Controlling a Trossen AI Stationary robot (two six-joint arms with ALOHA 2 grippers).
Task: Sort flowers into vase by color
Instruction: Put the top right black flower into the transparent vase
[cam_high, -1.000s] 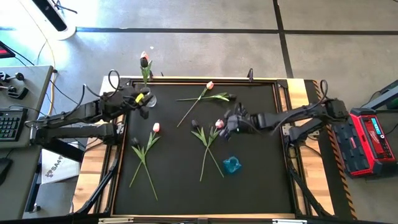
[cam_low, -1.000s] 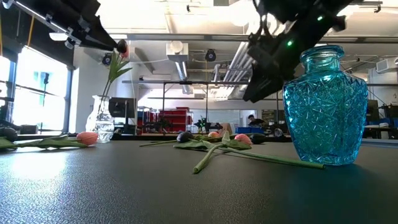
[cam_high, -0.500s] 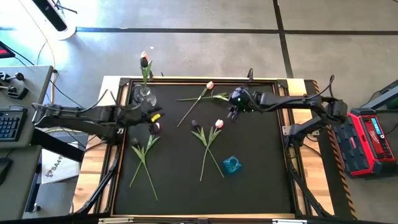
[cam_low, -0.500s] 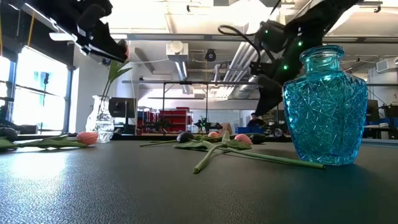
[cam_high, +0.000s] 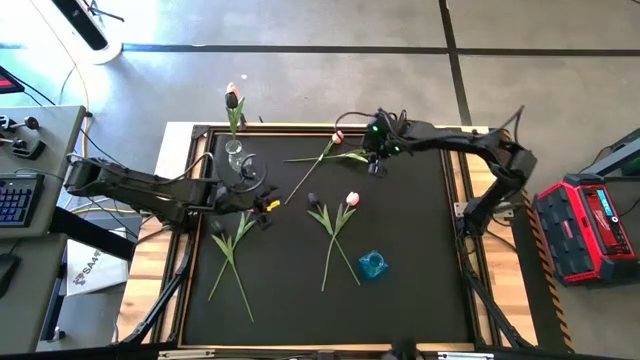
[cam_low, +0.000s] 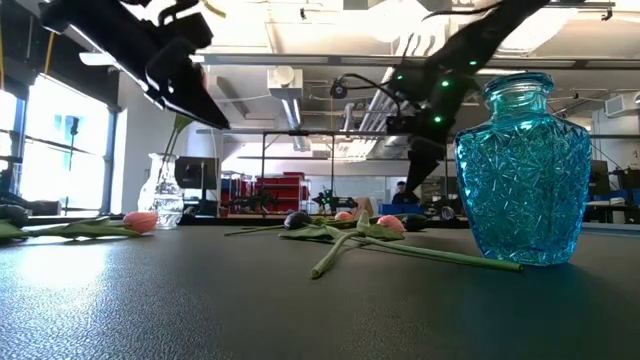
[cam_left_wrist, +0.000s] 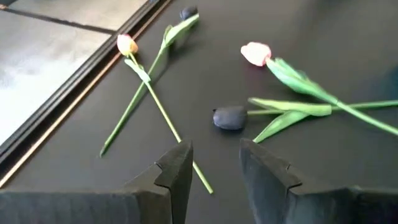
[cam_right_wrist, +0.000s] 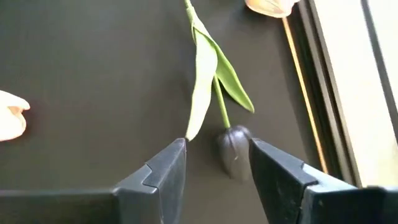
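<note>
High view: black mat (cam_high: 400, 300) carries blue glass vase (cam_high: 373, 265) near front. Clear vase (cam_high: 234, 152) at mat's far left corner holds dark-headed tulip (cam_high: 231, 99). Right gripper (cam_high: 375, 165) over far edge beside pink tulip (cam_high: 337, 137). Left gripper (cam_high: 262, 205) just in from clear vase, above crossed tulips (cam_high: 232, 250).

Low view: blue vase big at right, tulips flat beside it.

Left wrist view: fingers (cam_left_wrist: 177, 171) parted, nothing between; dark tulip head (cam_left_wrist: 230, 117) ahead.

Right wrist view: fingers (cam_right_wrist: 169, 171) spread, straddling dark tulip (cam_right_wrist: 233, 149), not touching it.
</note>
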